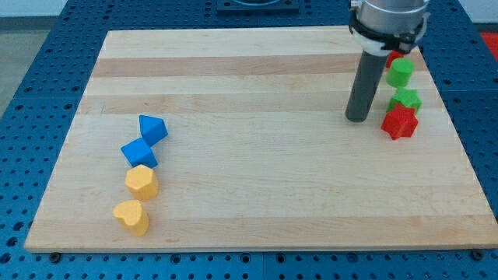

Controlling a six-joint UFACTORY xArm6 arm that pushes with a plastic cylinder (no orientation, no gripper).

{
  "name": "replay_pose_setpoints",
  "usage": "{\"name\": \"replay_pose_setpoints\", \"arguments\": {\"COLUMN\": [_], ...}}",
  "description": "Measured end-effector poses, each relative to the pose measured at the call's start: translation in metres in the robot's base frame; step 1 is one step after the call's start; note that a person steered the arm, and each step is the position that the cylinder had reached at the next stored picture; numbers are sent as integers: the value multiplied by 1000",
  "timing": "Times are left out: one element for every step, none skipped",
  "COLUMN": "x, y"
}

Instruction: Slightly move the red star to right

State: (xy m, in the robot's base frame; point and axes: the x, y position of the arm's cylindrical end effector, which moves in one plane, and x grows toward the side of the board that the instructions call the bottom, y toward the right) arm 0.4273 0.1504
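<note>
The red star [399, 122] lies near the board's right edge, at mid-height in the view. My tip [357, 118] rests on the board just to the left of the red star, a small gap apart. A green star-like block [406, 99] touches the red star from above. A green round block [401, 72] sits above that. Another red block [392, 57] peeks out behind the arm's body, mostly hidden.
At the view's left stand two blue blocks [152, 128] [139, 152] and two yellow blocks [142, 181] [131, 216] in a column. The wooden board [257, 187] lies on a blue perforated table; its right edge is close to the red star.
</note>
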Motion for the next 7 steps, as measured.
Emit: {"name": "replay_pose_setpoints", "arguments": {"x": [0,14,14,14,33,35,35], "y": [0,5,5,5,27,28,30]}}
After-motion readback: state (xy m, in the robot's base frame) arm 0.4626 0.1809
